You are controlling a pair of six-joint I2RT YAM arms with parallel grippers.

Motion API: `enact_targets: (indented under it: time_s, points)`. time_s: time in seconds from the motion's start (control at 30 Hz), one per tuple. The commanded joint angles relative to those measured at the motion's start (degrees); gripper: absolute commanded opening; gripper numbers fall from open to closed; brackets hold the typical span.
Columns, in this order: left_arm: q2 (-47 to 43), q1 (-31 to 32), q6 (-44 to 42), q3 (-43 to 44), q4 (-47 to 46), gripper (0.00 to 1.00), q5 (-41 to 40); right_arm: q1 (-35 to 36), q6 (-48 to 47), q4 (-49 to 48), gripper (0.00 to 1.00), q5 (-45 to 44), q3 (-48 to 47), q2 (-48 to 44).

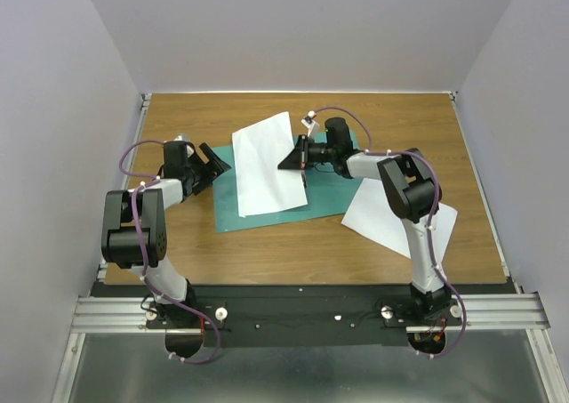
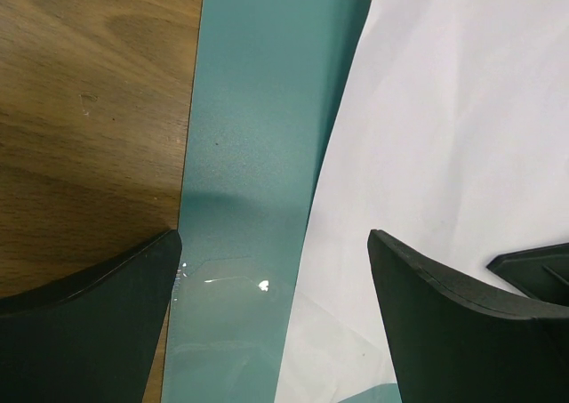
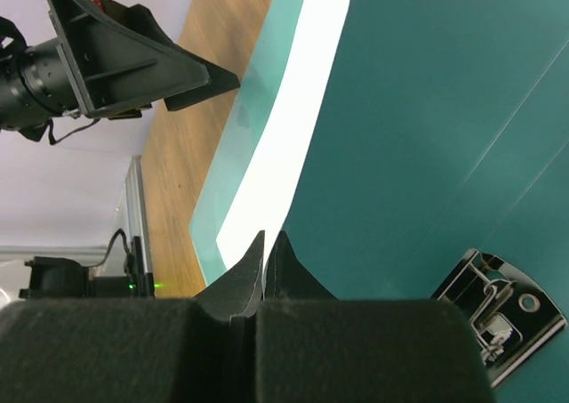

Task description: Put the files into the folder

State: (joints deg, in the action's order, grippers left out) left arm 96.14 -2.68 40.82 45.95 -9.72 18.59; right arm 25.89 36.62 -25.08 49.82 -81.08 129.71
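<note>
The teal-green folder [image 1: 258, 209] lies flat at the table's middle. One white file sheet [image 1: 265, 161] rests on it, its right edge raised. My right gripper [image 1: 300, 163] is shut on that edge; in the right wrist view the sheet [image 3: 293, 109] runs as a white band into the closed fingertips [image 3: 269, 236], with the folder [image 3: 427, 109] and its metal clip [image 3: 493, 307] beside it. My left gripper [image 1: 212, 161] hangs open over the folder's left part; its view shows the folder [image 2: 253, 136], the sheet [image 2: 444, 127] and a clear leaf [image 2: 227, 332]. A second file sheet [image 1: 384, 216] lies on the table right of the folder, partly under the right arm.
Wood table [image 1: 400, 118] with grey walls on three sides. A metal rail [image 1: 140, 123] runs along the left edge. The arm bases stand on a black plate [image 1: 302, 310] at the near edge.
</note>
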Motion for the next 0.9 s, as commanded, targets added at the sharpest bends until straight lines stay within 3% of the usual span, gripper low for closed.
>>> enact_targets:
  time_s: [0.0, 0.87]
  points:
    - [1.9, -0.1, 0.5, -1.7, 2.6, 0.96, 1.9, 1.1, 2.3, -3.5, 0.01, 0.7, -2.1, 2.8]
    - [2.0, -0.1, 0.7, -1.7, 2.2, 0.96, 2.6, 3.7, 9.3, -10.6, 0.01, 0.7, -1.5, 5.6]
